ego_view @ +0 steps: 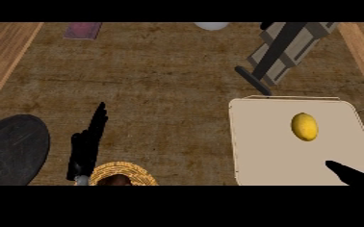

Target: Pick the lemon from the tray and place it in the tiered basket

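Currently lemon sits on beige tray, upper-right part, nothing touching it. R hand enters at tray's lower-right corner, near lemon but apart; only a dark tip shows, fingers' state: cannot tell. L hand rests over desk at lower left, fingers straight, holding nothing. Round basket just beside it, woven rim partly visible at bottom edge.

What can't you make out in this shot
- Right hand: head view, cut off by the lower right edge; fingers not readable.
- Round basket: lower edge cuts it and the left hand overlaps it; tiers unclear.
- White object and maroon object: cut off at top; unidentifiable.
- Lemon: fully visible on the tray.
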`<state>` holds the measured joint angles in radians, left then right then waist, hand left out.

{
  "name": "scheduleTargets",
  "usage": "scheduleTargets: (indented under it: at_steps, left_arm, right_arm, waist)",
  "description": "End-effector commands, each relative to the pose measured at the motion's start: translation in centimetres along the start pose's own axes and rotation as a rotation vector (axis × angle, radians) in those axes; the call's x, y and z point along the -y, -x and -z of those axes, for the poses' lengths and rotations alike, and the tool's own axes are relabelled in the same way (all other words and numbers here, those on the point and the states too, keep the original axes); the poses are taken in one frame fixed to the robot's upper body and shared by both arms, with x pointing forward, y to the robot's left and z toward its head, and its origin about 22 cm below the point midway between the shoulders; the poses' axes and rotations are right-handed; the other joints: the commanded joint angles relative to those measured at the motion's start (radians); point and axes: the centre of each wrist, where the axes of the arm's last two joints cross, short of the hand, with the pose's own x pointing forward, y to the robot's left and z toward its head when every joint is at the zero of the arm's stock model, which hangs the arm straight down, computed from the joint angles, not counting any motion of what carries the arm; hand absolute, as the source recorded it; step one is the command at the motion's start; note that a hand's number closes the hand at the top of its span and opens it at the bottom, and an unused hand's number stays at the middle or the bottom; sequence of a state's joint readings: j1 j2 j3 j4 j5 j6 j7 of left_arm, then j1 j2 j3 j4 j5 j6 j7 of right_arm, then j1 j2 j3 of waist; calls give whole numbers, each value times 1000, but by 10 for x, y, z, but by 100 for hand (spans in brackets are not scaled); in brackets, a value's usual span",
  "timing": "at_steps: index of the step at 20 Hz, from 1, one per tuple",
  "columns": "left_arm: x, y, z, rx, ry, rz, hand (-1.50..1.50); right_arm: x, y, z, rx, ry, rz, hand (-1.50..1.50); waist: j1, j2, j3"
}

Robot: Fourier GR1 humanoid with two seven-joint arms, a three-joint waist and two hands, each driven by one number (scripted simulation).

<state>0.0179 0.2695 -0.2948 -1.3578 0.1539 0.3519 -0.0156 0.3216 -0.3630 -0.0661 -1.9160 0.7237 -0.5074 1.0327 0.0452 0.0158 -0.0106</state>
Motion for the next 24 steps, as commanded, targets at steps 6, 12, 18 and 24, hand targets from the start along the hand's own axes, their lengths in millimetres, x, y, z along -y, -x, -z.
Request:
scheduleTargets:
  at_steps: [6, 12, 18, 24]
  left_arm:
    - [-3, -2, 5, -4, 11, 11, 0]
    - [-4, 5, 2, -7, -27, 4, 0]
    - [-7, 21, -5, -27, -24, -4, 0]
    - [-16, 8, -1, -30, -27, -16, 0]
  right_arm:
    - [-33, -88, -33, -112, 51, -183, -150]
    - [-68, -88, -31, -214, -24, -367, -150]
    - [-85, -127, -38, -230, -84, -363, -150]
    - [-106, -151, -25, -244, -115, -393, -150]
  waist:
    - [1, -8, 6]
    - [-16, -11, 7]
    - [-25, -13, 7]
    - [-25, -11, 10]
